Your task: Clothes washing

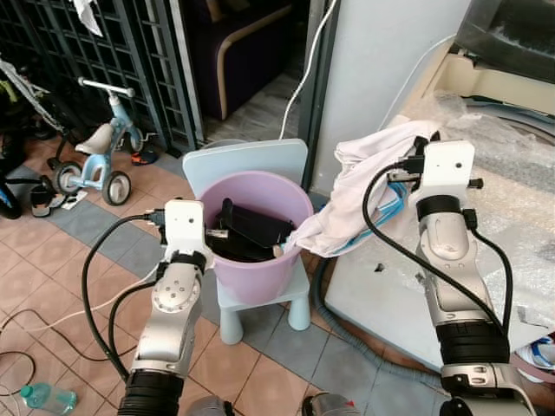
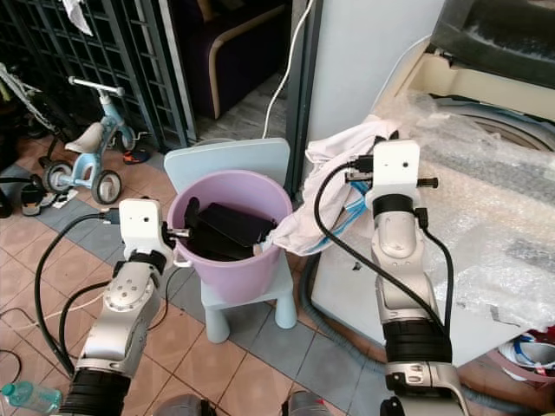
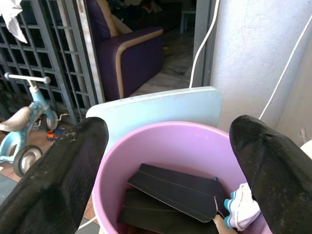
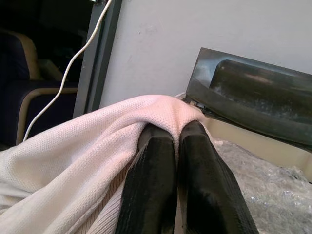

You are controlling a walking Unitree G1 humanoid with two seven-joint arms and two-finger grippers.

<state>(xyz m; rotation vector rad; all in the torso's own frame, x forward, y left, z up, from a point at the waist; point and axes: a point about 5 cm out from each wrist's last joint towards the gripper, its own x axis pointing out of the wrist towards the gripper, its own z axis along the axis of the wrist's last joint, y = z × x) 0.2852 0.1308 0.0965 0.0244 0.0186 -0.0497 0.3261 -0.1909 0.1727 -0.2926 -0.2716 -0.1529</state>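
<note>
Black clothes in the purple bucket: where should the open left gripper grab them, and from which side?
Take the raised top fold of the black clothes, coming straight down through the purple bucket's open mouth. The left gripper sits open at the near rim.

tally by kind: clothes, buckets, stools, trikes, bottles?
Clothes: 2, a white garment held by the right tool, and a dark item in the bucket
Buckets: 1
Stools: 1
Trikes: 1
Bottles: 1
Total: 6
</note>
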